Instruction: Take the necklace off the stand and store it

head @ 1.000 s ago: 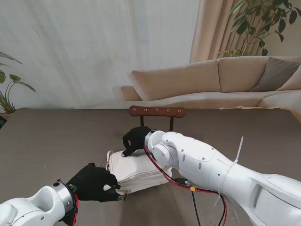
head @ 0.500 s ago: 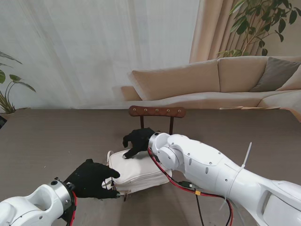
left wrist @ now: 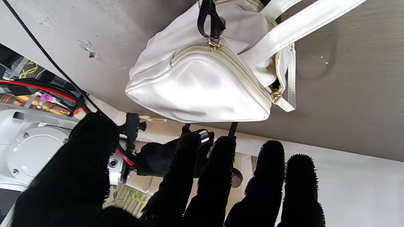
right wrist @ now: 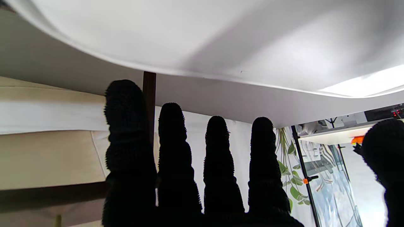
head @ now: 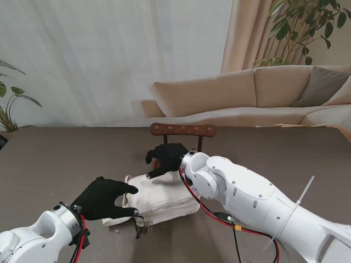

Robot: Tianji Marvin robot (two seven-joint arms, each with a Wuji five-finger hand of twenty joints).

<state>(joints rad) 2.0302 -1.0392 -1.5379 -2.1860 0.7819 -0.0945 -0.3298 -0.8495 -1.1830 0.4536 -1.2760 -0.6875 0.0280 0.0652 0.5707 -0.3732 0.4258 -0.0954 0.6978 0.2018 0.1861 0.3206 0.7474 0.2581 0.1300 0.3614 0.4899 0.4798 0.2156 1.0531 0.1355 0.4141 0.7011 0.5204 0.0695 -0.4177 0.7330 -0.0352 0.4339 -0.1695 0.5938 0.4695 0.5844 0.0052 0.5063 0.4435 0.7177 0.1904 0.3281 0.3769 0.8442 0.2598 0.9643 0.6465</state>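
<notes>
Left hand [head: 104, 198] fingers spread, holding nothing, hovering at the near-left corner of the white bag [head: 162, 198]. Right hand [head: 166, 158] also splayed and empty, fingertips over the bag's far edge, in front of the wooden stand [head: 183, 130]. Necklace not discernible

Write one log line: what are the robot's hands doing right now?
left hand: open, above bag | right hand: open, over bag's far edge | stand: behind | necklace: not visible
</notes>
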